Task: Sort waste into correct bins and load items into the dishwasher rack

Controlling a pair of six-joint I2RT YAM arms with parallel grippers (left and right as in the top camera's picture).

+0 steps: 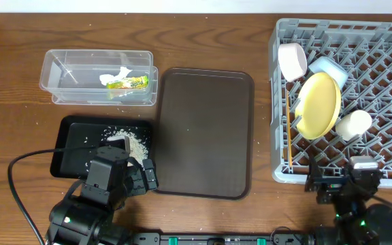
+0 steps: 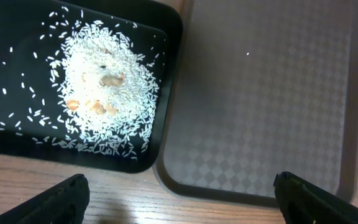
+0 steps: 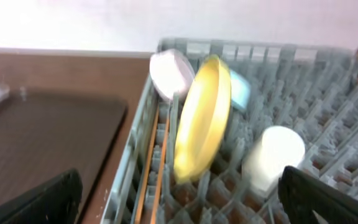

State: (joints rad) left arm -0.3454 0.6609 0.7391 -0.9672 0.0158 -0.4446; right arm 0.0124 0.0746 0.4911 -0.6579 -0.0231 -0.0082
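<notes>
The grey dishwasher rack [image 1: 386, 61] holds the yellow plate [image 1: 318, 105] on edge, the white bowl [image 1: 292, 61], the light blue bowl [image 1: 329, 70], the small white cup [image 1: 354, 124] and the chopsticks [image 1: 289, 133] along its left side. The same plate [image 3: 204, 118], cup [image 3: 272, 158] and chopsticks [image 3: 154, 168] show in the right wrist view. The clear tub [image 1: 97, 71] holds the green-and-orange wrapper [image 1: 128, 84] and the white tissue [image 1: 114, 76]. The black tray [image 1: 73, 139] holds rice scraps [image 2: 104, 87]. My left gripper [image 2: 179, 196] is open and empty at the tray's near edge. My right gripper [image 3: 179, 196] is open and empty at the rack's front.
The dark brown serving tray [image 1: 206, 133] lies between the black tray and the rack, bare on top. It also fills the right of the left wrist view [image 2: 266, 93]. Wooden tabletop lies all round.
</notes>
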